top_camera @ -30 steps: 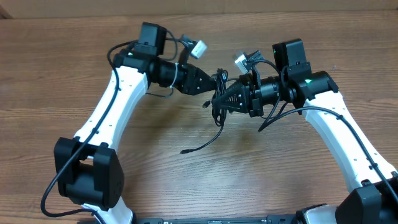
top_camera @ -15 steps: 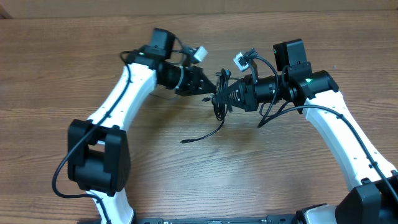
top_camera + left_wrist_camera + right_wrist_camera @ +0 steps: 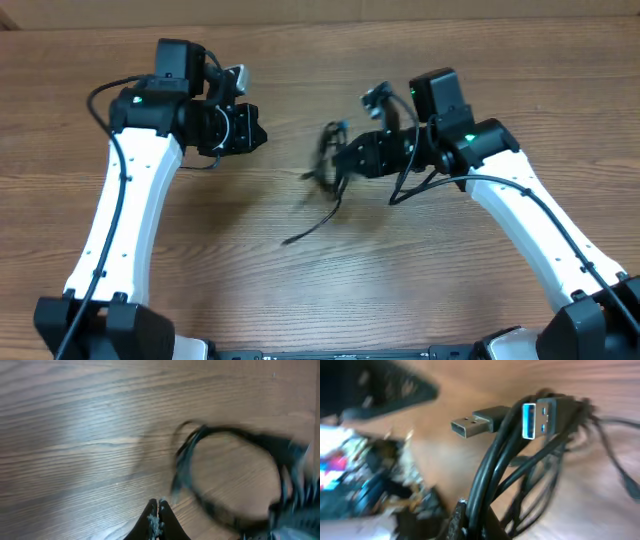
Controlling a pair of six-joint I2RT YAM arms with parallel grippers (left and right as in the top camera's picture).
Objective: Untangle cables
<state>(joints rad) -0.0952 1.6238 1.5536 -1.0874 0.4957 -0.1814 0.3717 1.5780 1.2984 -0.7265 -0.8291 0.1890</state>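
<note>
The cables (image 3: 330, 165) are a bundle of thin black cords hanging from my right gripper (image 3: 345, 160) over the table's middle; one loose end hangs in the air toward the front left. In the right wrist view my right gripper (image 3: 475, 517) is shut on the cables (image 3: 495, 470), with two silvery USB plugs (image 3: 537, 420) sticking up. My left gripper (image 3: 255, 128) is at the back left, apart from the bundle. In the left wrist view its fingers (image 3: 158, 510) are shut and empty, and the cables (image 3: 225, 480) show blurred as a loop to the right.
The wooden table (image 3: 320, 290) fills the overhead view. The left arm's white link (image 3: 125, 220) runs down the left side and the right arm's white link (image 3: 540, 230) down the right. Thicker robot cables loop by each wrist.
My left gripper has let go of the bundle and pulled back to the left. My right gripper has moved slightly left with the cables, which now hang from it alone.
</note>
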